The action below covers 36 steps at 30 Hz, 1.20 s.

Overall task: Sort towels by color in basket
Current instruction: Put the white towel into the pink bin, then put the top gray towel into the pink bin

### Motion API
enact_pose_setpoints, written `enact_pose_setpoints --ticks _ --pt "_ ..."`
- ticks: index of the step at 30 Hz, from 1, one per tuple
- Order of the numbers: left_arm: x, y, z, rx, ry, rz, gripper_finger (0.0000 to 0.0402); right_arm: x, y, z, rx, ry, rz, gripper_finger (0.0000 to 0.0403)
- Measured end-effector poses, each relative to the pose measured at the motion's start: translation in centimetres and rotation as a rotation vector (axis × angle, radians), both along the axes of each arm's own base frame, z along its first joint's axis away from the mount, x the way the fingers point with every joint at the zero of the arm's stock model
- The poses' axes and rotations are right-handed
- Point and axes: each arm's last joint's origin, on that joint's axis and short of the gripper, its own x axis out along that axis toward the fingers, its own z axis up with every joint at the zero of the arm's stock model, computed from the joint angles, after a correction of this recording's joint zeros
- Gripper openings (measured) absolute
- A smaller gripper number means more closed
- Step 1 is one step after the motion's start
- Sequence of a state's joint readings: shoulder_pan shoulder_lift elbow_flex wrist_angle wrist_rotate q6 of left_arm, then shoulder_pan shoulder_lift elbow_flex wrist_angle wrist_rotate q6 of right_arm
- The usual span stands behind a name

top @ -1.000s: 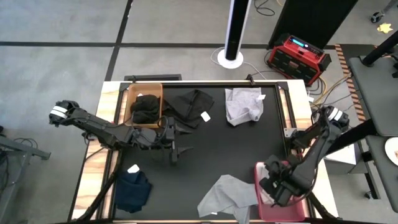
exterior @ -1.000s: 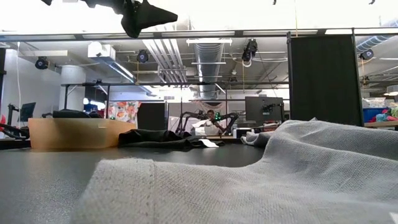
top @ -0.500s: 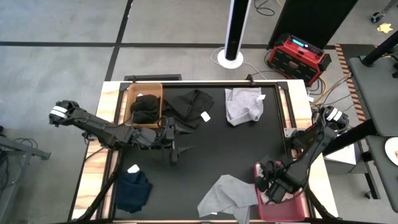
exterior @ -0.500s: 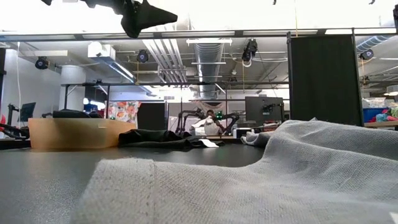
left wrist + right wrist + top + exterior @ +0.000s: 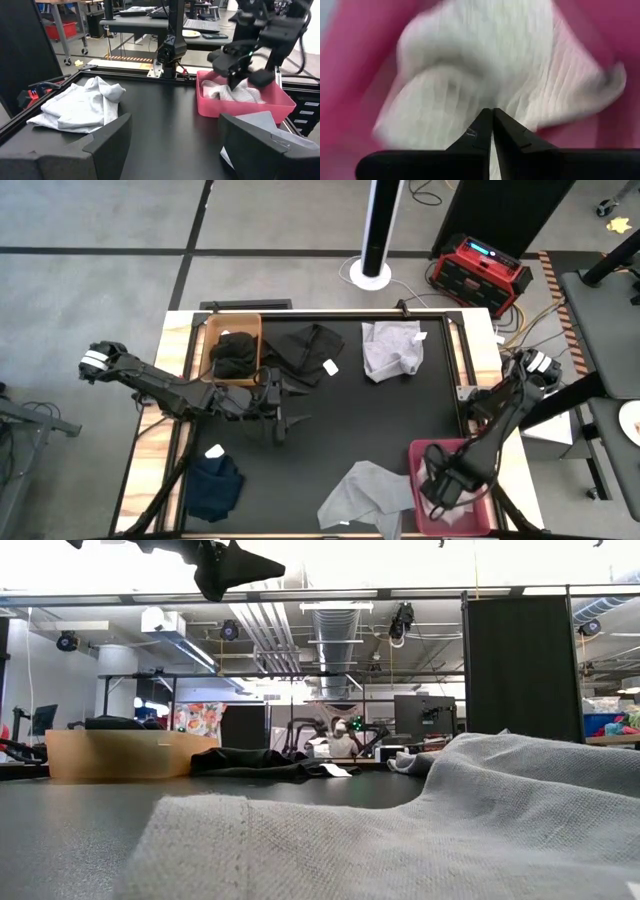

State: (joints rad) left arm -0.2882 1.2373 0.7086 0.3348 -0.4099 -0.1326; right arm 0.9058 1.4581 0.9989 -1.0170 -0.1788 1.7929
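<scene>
Since the earlier frame, right gripper (image 5: pixel 441 492) has shifted deeper over pink basket (image 5: pixel 487 515), fingers closed, empty, above one white towel (image 5: pixel 235 94). Left gripper (image 5: pixel 282 422) hovers mid-counter, fingers wide. Counted: tan basket (image 5: pixel 212 332) holds one black towel (image 5: pixel 233 353); counter (image 5: pixel 350 420) carries one navy towel (image 5: pixel 212 485), one black towel (image 5: pixel 305 350), two grey towels (image 5: pixel 390 348).

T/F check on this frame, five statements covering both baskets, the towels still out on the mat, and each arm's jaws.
1. The pink basket holds a white towel. True.
2. The right gripper has its jaws wide open. False: they are shut, over that white towel.
3. The brown basket holds a grey towel. False: a black towel lies in it.
4. The navy towel lies on the table, outside both baskets. True.
5. The left gripper holds a towel. False: its jaws are open and empty.
</scene>
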Motion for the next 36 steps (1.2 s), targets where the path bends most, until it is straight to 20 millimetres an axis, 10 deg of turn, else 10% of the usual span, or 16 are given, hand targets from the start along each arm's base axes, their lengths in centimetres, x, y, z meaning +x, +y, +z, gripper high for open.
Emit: enact_pose_setpoints --ticks 11,36 --pt "0.0 0.0 0.0 0.0 0.0 0.0 0.0281 0.1 -1.5 6.4 -0.337 -0.164 0.018 0.0009" --pt "-0.1 0.0 -0.3 -0.001 0.029 0.001 0.0281 6.4 -8.2 6.7 -0.551 -0.277 0.229 0.0009"
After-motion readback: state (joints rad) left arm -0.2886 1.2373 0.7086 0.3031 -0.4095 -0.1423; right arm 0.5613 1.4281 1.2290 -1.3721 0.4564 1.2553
